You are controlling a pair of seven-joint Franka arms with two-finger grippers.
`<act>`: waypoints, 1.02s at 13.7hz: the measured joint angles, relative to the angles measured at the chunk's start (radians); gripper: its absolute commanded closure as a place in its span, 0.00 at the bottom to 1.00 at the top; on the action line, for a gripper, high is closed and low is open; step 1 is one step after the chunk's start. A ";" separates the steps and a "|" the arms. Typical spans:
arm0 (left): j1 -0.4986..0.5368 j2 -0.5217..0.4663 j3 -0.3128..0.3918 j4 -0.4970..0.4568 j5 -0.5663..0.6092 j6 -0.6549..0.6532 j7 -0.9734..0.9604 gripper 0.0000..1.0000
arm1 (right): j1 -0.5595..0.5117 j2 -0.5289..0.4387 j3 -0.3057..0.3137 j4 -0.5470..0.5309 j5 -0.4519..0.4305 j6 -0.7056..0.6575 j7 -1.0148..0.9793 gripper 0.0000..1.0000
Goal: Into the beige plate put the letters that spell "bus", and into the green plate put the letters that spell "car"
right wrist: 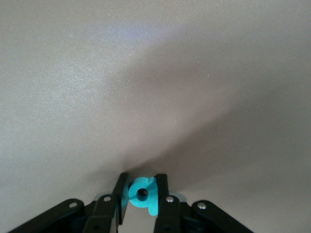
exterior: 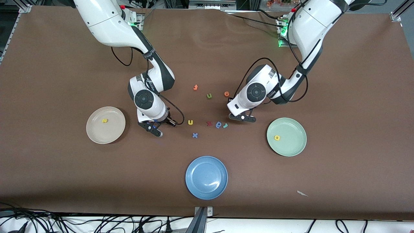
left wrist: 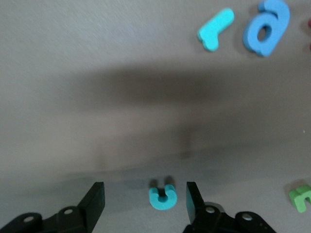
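Note:
My right gripper [exterior: 154, 128] [right wrist: 142, 191] is shut on the teal "b" [right wrist: 144, 194], low at the table between the beige plate [exterior: 97, 136] and the yellow "u" [exterior: 190, 122]. A yellow "s" [exterior: 104, 120] lies in the beige plate. My left gripper [exterior: 243, 117] [left wrist: 145, 194] is open and low, with the teal "c" [left wrist: 162, 195] lying on the table between its fingers, touching neither. The teal "r" [exterior: 225, 125] [left wrist: 216, 35] lies close by. A yellow "a" [exterior: 277, 138] sits in the green plate [exterior: 294, 147].
A blue plate [exterior: 206, 191] stands nearest the front camera. Loose letters lie between the arms: a blue round letter [exterior: 219, 124], a maroon one [exterior: 209, 123], a blue "x" [exterior: 195, 135], an olive "u" [exterior: 209, 95], an orange "e" [exterior: 226, 94] and another orange letter [exterior: 195, 87].

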 measured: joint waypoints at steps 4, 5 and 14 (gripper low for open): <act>-0.040 -0.002 -0.001 -0.016 0.000 0.008 -0.045 0.39 | -0.051 -0.038 -0.014 0.010 0.000 -0.067 -0.138 0.89; -0.042 -0.002 -0.001 -0.020 0.004 0.011 -0.047 0.39 | -0.081 -0.060 -0.016 0.009 0.000 -0.104 -0.189 0.92; -0.042 -0.007 0.002 -0.039 0.056 0.039 -0.071 0.87 | -0.410 -0.196 -0.023 -0.166 -0.116 -0.173 -0.665 0.61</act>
